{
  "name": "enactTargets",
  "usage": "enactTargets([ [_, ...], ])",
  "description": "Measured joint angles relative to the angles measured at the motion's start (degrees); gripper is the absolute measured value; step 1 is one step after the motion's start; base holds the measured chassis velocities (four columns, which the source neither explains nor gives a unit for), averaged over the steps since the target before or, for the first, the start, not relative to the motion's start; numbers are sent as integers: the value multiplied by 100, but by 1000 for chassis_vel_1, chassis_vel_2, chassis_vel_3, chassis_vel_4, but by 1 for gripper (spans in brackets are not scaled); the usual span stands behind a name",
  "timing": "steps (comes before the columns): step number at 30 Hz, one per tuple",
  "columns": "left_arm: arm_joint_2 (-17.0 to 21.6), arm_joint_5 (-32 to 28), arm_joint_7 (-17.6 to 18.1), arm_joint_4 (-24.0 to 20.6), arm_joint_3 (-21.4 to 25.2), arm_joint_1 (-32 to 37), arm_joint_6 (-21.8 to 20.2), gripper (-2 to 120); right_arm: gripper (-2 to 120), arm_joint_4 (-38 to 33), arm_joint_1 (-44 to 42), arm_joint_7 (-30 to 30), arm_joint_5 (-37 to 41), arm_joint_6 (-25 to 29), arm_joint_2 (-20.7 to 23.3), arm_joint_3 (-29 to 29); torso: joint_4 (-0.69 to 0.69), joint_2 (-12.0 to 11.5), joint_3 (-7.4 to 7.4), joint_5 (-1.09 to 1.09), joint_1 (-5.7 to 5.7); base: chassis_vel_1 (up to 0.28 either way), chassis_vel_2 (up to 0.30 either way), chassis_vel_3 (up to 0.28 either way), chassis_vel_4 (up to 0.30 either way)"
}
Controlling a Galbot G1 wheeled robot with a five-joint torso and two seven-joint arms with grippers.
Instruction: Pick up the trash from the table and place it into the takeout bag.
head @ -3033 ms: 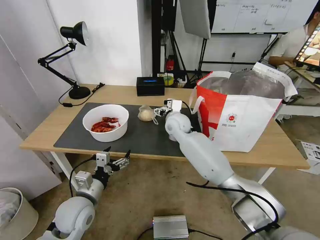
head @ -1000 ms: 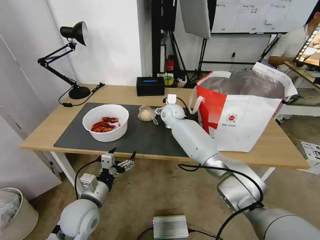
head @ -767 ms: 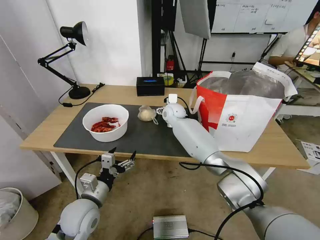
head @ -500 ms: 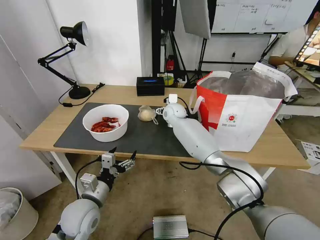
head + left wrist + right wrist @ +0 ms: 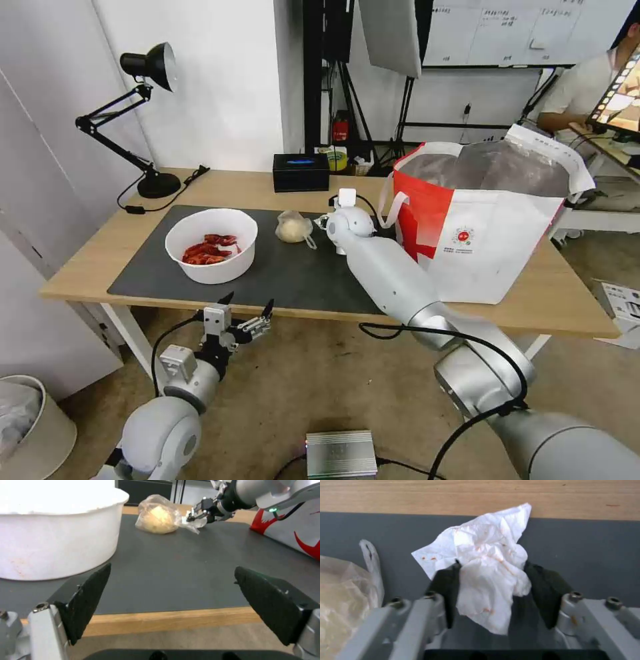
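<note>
Having reached deeper across the mat, my right gripper (image 5: 490, 580) is closing on the tissue (image 5: 488, 562), needing a lift toward the bag (image 5: 493, 220), while my left gripper (image 5: 245, 313) is held open just in front of the table (image 5: 587, 313).

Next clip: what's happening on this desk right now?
The right gripper is down on the dark mat beside the takeout bag, its fingers closing on a crumpled white tissue next to the small clear bag of beige stuff. The left gripper is held open just in front of the table's front edge, idle. The white bowl of crayfish shells sits on the mat.
</note>
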State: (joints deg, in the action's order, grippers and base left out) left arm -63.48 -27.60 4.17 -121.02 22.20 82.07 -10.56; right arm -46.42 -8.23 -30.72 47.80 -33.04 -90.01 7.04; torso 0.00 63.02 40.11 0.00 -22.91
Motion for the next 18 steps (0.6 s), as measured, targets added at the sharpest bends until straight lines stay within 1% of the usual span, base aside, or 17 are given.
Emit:
enactTargets([
  [2, -7, -3, 5, -4, -11, -14, 1, 100, 36, -24, -2, -28, 45, -10, 0, 5, 0, 0, 0, 0, 0, 0, 0, 0, 0],
  [3, -7, -3, 5, -4, -11, -14, 1, 100, 36, -24, -2, -28, 45, -10, 0, 5, 0, 0, 0, 0, 0, 0, 0, 0, 0],
  [6, -17, -4, 11, -7, -19, -11, 4, 100, 19, -86, -18, -107, 183, -34, 0, 21, 0, 0, 0, 0, 0, 0, 0, 0, 0],
  [7, -17, -4, 11, -7, -19, -11, 4, 100, 19, -86, -18, -107, 183, -34, 0, 21, 0, 0, 0, 0, 0, 0, 0, 0, 0],
  [9, -20, -3, 12, -7, -18, -1, 10, 100, 10, -100, -27, -122, 209, -40, 1, 24, 0, 0, 0, 0, 0, 0, 0, 0, 0],
  [10, -20, -3, 12, -7, -18, -1, 10, 100, 10, -100, -27, -122, 209, -40, 1, 24, 0, 0, 0, 0, 0, 0, 0, 0, 0],
  [12, -24, -4, 14, -7, -17, 5, 18, 100, 0, -102, -33, -127, 222, -44, 2, 24, 0, 0, 0, 0, 0, 0, 0, 0, 0],
  [18, -38, -3, 16, 6, -23, -2, 30, 100, 0, -107, -37, -155, 289, -48, 3, 20, 0, 0, 0, 0, 0, 0, 0, 0, 0],
])
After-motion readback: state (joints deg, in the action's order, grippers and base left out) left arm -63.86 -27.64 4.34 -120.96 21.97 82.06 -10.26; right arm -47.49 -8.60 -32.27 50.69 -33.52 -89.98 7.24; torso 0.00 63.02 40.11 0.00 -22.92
